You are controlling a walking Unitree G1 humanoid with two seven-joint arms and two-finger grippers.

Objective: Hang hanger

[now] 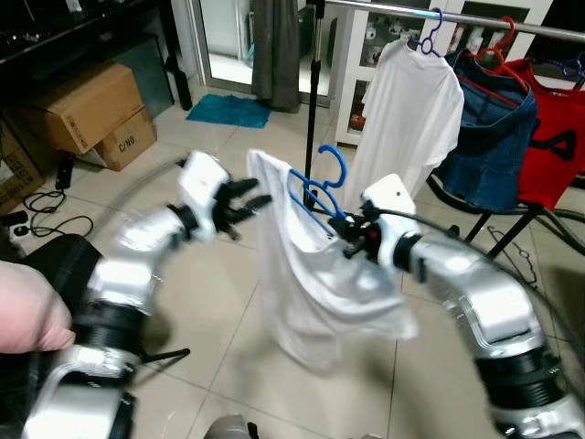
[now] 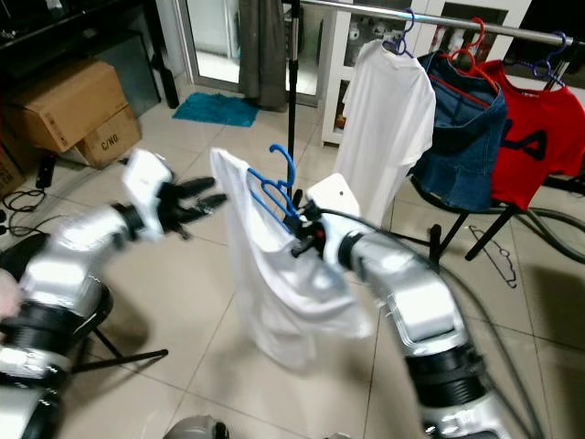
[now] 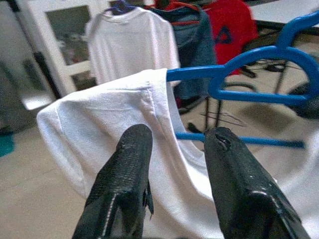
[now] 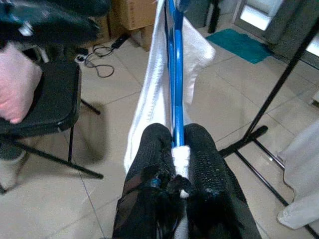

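Mid-air before my chest, over the tile floor: blue hanger with a white shirt draped on it, hook up, shirt sagging below in a loose bag.

Right gripper pinches one end of the hanger, fingers pressed together on the blue bar with a fold of shirt caught between them. From the right wrist view I see the bar running straight out from the fingertips.

Left gripper is raised at the shirt's other shoulder, fingers spread, with the shirt's edge just ahead of the tips. Contact: I cannot tell. Arm is blurred in the head views.

Behind, well apart from the hanger: rail on a black stand. Hung on it already, a white tee, a denim piece and a red shirt.

Far left: cardboard boxes by the wall, cables on the floor beside them. A teal mat lies near the doorway. A black chair stands at my left, with a pink cushion-like thing on its seat.
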